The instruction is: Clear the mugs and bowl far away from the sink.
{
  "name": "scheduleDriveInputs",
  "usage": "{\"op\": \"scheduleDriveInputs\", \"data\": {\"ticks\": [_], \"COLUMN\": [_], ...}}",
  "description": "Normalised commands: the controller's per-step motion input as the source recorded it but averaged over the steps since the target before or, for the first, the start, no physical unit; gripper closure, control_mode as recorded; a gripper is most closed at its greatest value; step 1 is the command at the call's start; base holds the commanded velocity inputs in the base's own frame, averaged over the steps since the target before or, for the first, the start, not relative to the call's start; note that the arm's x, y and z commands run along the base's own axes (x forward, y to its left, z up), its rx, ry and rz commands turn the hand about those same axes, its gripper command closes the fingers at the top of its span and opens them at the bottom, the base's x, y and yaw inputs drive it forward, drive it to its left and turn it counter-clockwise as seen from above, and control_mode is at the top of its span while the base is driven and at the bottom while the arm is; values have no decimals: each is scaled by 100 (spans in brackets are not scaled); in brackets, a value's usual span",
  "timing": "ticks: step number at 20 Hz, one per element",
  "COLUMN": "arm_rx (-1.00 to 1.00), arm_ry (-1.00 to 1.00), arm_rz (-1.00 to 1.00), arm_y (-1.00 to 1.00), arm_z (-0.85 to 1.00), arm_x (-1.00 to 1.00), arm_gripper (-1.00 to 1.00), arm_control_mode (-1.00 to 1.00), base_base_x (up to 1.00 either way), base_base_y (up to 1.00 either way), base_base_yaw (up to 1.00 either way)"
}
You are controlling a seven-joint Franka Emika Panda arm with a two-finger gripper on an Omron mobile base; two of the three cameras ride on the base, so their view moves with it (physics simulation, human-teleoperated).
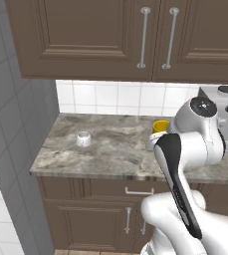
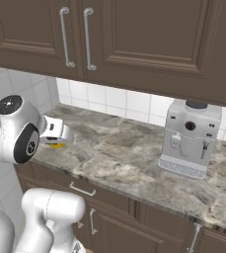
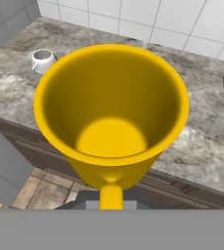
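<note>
The desk (image 1: 110, 149) is a grey-and-tan marbled stone slab with a rounded front edge, set on brown cabinets and running along a white tiled wall; its left end butts against a grey tiled wall. A white mug (image 1: 83, 139) stands upright on the left part of the desk, well clear of the front edge and of the wall. A silver coffee machine (image 2: 189, 137) stands on the right part, close to the back wall, its drip tray facing forward. The stretch between mug and machine is bare stone.
</note>
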Motion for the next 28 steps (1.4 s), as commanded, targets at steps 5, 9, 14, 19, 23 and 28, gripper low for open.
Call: {"op": "scheduleDriveInputs", "data": {"ticks": [5, 9, 14, 19, 23, 28], "arm_rx": [0, 0, 1, 2, 0, 0], "arm_ry": [0, 0, 1, 2, 0, 0], "arm_rz": [0, 0, 0, 0, 0, 0], "arm_y": [0, 0, 0, 0, 0, 0], "arm_z": [-47, -51, -42, -33, -19, -7], "arm_x": [44, 55, 67, 71, 54, 46], "arm_gripper": [100, 100, 100, 100, 100, 100], "arm_control_mode": [-100, -100, -100, -100, -100, -100], "base_base_x": [0, 0, 0, 0, 0, 0], "base_base_y": [0, 0, 0, 0, 0, 0], "base_base_yaw": [0, 0, 0, 0, 0, 0]}}
